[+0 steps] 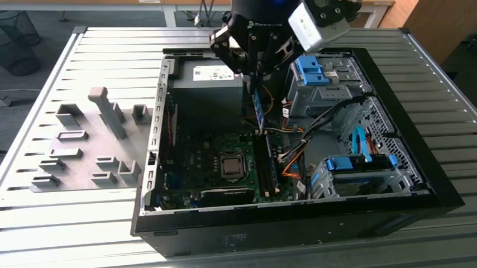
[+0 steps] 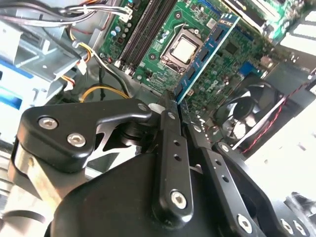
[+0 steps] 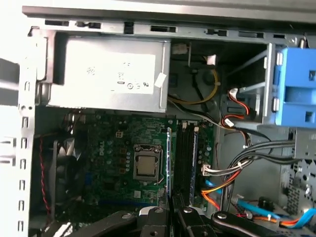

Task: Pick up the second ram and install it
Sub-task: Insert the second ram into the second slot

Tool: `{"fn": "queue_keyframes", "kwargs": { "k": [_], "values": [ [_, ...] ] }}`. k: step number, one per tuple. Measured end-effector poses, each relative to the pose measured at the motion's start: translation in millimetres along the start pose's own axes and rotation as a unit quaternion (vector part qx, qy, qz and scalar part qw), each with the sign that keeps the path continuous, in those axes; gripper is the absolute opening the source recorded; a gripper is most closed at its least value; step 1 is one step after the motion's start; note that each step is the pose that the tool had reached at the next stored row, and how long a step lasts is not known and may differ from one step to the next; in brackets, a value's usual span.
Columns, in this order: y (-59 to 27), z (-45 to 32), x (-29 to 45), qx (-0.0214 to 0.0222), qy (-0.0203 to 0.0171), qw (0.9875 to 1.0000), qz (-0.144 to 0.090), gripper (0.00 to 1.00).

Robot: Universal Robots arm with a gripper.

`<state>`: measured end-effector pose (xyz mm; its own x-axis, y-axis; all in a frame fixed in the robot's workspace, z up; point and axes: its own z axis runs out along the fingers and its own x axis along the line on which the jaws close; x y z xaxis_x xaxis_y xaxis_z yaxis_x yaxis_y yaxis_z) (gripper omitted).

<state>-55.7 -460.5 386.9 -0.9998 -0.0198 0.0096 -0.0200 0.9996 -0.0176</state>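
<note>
Blue and thin, the second ram [image 2: 206, 54] is clamped on edge between the black fingers [image 2: 170, 148] of the end effector [image 2: 177, 106]. It hangs above the green board [image 3: 123, 163] inside the open computer case [image 1: 417, 167], near the silver chip socket [image 2: 183, 48]. Its writing is too small to read.

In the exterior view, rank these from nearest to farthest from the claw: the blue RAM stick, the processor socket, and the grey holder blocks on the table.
1. The thin blue RAM stick, clamped in the claw.
2. The square silver processor socket, lower down on the green motherboard.
3. The grey holder blocks, outside the black computer case, on the exterior view's left.
</note>
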Motion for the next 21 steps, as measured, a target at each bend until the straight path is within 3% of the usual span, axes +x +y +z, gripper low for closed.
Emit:
{"fn": "queue_keyframes", "kwargs": {
  "k": [4, 17, 21],
  "values": [
    [0.0, 0.3, 0.0, 0.0002, 0.0005, 0.9996, 0.026, 0.14],
    [0.0, 0.8, -0.1, 0.0009, 0.0002, 0.9996, 0.027, 0.14],
    [0.1, 6.2, -0.1, 0.0012, -0.0008, 0.9996, 0.027, 0.14]
  ]
}}
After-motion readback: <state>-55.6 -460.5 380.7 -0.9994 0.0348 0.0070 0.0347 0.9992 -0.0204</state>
